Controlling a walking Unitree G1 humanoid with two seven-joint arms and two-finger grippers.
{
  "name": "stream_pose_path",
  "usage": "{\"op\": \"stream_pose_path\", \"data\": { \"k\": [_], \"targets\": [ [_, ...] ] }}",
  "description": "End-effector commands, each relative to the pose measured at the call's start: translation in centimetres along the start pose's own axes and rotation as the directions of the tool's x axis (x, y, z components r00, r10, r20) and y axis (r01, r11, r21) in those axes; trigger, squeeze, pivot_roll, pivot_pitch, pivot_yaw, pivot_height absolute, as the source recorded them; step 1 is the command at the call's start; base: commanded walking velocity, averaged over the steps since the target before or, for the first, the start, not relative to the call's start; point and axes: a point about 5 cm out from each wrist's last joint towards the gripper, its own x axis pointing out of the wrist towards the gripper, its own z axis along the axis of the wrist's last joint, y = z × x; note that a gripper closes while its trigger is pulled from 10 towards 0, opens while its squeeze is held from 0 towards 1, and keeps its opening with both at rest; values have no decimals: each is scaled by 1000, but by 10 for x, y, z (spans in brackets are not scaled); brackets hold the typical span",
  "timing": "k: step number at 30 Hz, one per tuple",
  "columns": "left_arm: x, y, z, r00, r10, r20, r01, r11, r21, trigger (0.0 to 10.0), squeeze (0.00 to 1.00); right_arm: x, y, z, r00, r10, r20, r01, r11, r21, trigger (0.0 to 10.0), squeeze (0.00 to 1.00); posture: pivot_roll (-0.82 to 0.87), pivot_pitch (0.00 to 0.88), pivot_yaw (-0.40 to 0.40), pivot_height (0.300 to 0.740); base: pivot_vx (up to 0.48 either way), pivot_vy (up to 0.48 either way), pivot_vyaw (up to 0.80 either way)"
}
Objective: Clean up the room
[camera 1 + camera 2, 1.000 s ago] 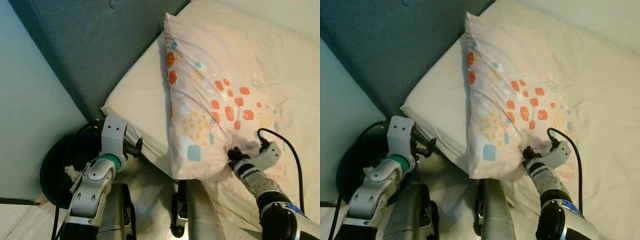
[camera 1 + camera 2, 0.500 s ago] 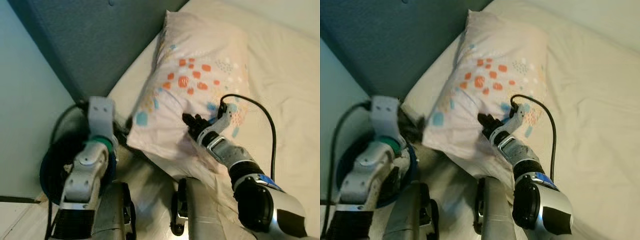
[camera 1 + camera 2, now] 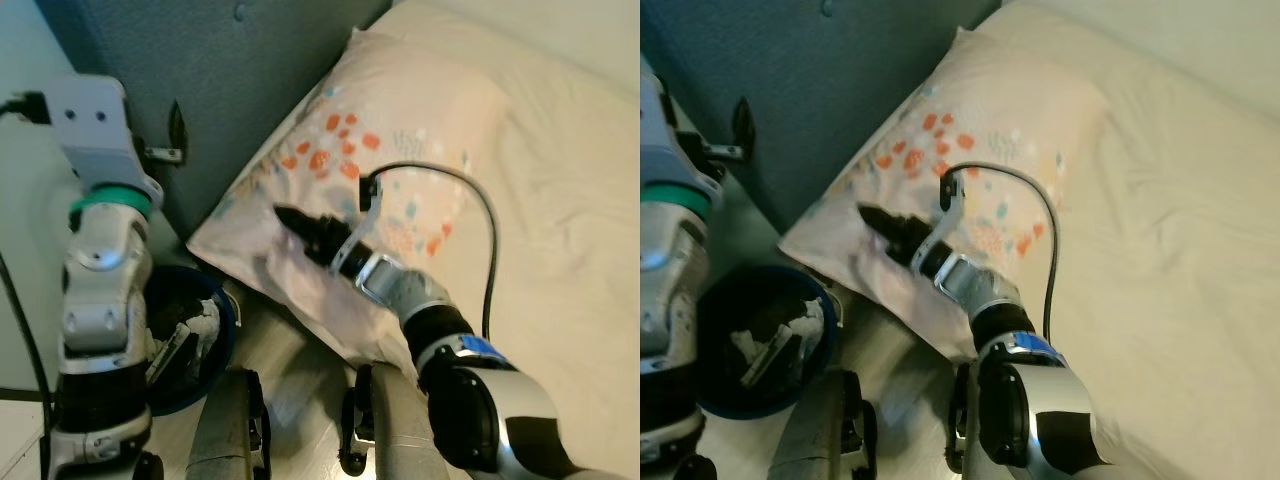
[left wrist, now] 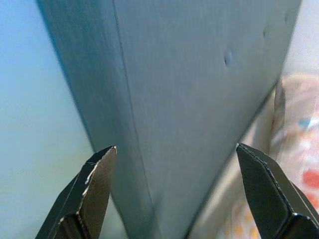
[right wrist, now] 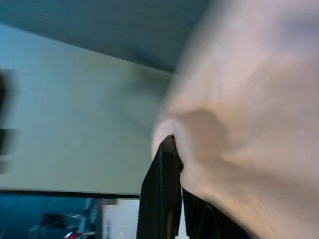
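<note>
Pillow (image 3: 400, 150) pinched in your right gripper (image 3: 300, 222) beside headboard (image 3: 210, 80); left gripper (image 4: 184, 191) spread, idle; next, set pillow flat against headboard

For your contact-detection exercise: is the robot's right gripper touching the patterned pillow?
Touching. In the right wrist view the right gripper has its fingers closed on a fold of the patterned pillow, with fabric bunched around the fingertips.
</note>
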Motion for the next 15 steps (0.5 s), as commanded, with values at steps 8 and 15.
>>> {"op": "stream_pose_path", "data": {
  "k": [8,15],
  "targets": [
    [-13,-23,-11,994,-94,-48,93,995,-17,10000,0,-49,-63,-41,920,-386,-72,388,922,14,10000,0,3,261,-3,635,0,0,0],
    [-15,-29,-15,993,-106,-57,105,994,-13,10000,0,-49,-18,-5,993,21,118,34,895,-445,10000,0,-4,250,5,635,0,0,0]
  ]
}}
